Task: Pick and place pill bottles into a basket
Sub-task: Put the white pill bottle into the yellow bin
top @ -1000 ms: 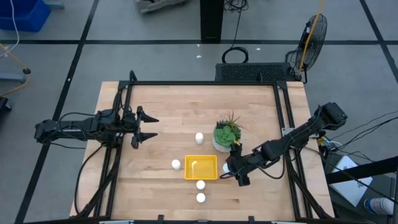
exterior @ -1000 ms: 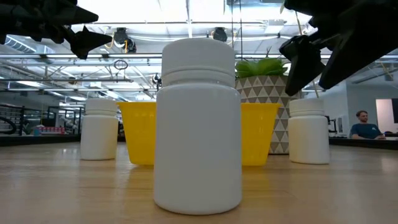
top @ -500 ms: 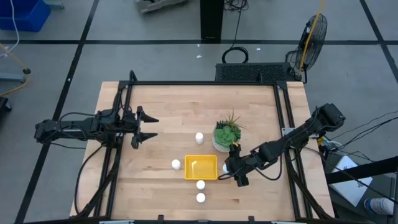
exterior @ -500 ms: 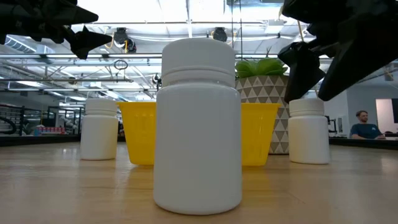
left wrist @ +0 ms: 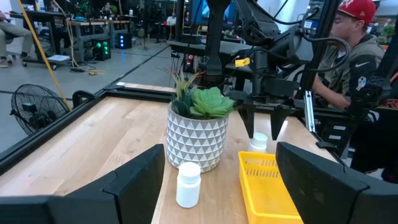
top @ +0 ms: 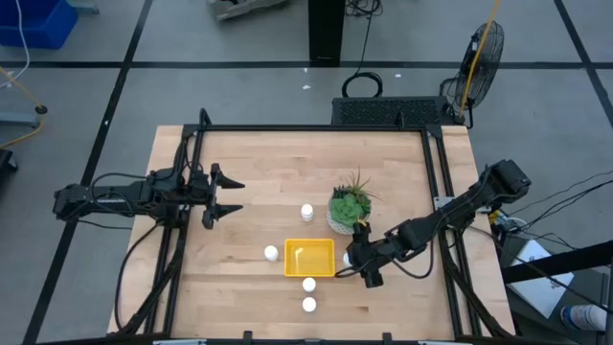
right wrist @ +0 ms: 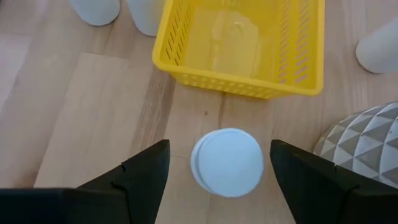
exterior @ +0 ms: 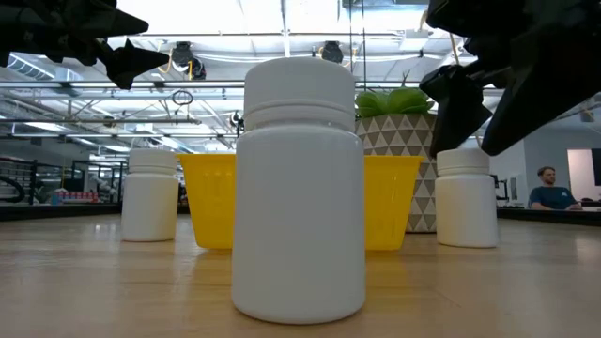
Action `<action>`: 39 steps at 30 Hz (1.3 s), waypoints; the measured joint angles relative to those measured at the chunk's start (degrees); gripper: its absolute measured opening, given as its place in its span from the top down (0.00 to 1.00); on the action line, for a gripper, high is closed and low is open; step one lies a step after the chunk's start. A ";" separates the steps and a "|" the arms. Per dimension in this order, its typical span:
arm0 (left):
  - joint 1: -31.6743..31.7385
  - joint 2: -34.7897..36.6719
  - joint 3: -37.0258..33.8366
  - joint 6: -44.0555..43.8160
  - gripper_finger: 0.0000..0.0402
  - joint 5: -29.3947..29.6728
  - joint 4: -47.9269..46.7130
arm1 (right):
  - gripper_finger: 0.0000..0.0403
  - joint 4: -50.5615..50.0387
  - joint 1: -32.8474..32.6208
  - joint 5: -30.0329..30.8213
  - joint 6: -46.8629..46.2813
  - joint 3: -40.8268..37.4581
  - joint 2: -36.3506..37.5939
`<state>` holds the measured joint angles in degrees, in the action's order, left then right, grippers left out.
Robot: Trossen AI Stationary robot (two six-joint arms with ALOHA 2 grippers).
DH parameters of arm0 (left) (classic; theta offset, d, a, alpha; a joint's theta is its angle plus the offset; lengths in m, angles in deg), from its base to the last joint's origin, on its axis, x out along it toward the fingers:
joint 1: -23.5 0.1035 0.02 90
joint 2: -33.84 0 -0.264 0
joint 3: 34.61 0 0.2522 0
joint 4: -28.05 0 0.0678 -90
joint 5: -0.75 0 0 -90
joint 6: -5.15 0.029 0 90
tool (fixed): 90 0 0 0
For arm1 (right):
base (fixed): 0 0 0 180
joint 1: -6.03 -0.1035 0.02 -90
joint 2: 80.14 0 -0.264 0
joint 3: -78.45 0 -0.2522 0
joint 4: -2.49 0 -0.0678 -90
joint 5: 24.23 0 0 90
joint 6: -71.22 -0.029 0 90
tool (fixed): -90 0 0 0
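Note:
The yellow basket (top: 309, 257) sits near the table's middle. Several white pill bottles stand upright on the wood around it: one on its far side (top: 306, 211), one to its left (top: 271, 253), two on its near side (top: 309, 284) (top: 308, 305), and one at its right side (right wrist: 227, 162). My right gripper (top: 362, 261) hangs open over that last bottle, slanting down, with a finger (right wrist: 134, 180) on either side and clear of it. My left gripper (top: 225, 195) waits open and level at the table's left, holding nothing.
A pale patterned pot with a green plant (top: 347, 209) stands just beyond my right gripper, close to the basket's far right corner. Black rails (top: 316, 129) frame the tabletop. A person (left wrist: 357, 68) sits beyond the table's right side.

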<state>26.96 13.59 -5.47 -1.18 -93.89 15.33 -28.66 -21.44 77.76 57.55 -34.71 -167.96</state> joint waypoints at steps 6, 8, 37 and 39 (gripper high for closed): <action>-0.01 0.02 0.00 0.02 0.23 -0.38 0.03 | 0.33 -0.44 0.00 0.06 -0.05 0.00 -0.08; -0.01 0.00 0.00 0.00 0.23 -0.38 0.04 | 0.33 -0.44 0.00 0.06 -0.12 0.00 -0.08; -0.02 0.00 0.00 -0.09 0.23 -0.38 0.04 | 0.63 -0.56 0.00 0.02 0.80 0.00 -0.03; -0.02 0.02 0.00 -0.09 0.23 -0.38 0.04 | 0.62 -0.56 0.00 0.00 0.74 0.00 -0.03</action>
<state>26.94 13.61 -5.47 -1.26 -94.27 15.37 -29.22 -21.44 77.76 58.29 -34.71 -167.99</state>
